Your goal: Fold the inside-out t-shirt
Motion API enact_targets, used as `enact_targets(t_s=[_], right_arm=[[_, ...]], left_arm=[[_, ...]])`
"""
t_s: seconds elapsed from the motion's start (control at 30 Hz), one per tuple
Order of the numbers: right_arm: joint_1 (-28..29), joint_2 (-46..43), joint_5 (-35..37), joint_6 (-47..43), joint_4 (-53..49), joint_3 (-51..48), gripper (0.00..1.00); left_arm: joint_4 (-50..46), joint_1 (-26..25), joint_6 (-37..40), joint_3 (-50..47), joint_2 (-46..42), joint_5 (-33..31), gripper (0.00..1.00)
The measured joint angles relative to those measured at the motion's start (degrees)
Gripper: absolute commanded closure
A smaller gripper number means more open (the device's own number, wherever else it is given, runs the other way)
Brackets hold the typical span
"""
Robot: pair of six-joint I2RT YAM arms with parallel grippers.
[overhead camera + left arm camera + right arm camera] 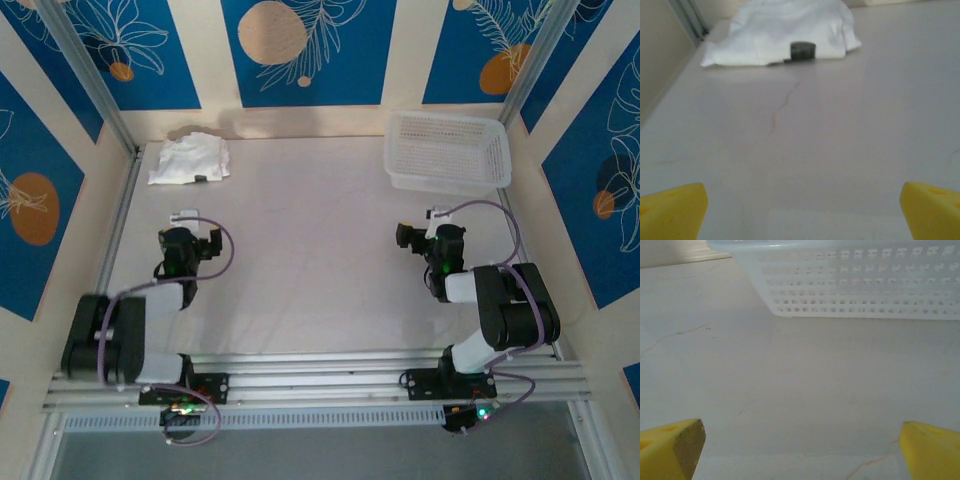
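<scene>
Two arms reach out over the table (300, 265), each with its jaws spread wide and nothing between them. The left gripper (195, 238) is on the left side, facing the far left corner. In its wrist view the yellow fingers (671, 210) sit at the bottom corners with only bare table between them. The t-shirt (190, 160) lies in that far left corner as a crumpled white heap, well apart from the left gripper and close to the left rail (120, 220). A small dark tag (803, 50) shows at the near edge of the heap. The right gripper (428, 236) is on the right side, facing the basket (447, 182), which stands in the far right corner. In the right wrist view the basket's mesh wall (865, 287) crosses the top, with bare table between it and the parted yellow fingers (935, 450).
</scene>
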Motion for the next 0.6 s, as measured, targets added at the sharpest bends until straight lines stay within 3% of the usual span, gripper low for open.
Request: enact_targets(t_s=[0.1, 0.23, 0.6], right_arm=[[-1.0, 0.0, -0.1, 0.0, 0.0, 0.0, 0.01], [-1.5, 0.0, -0.2, 0.0, 0.0, 0.0, 0.01], [-1.8, 0.0, -3.0, -0.3, -0.6, 0.2, 0.01]], left_arm=[[2.4, 0.3, 0.2, -1.1, 6.4, 3.6, 0.01], [4.5, 0.3, 1.0, -0.3, 6.6, 7.3, 0.01], [4.9, 0.2, 2.1, 0.4, 6.5, 9.9, 0.01]])
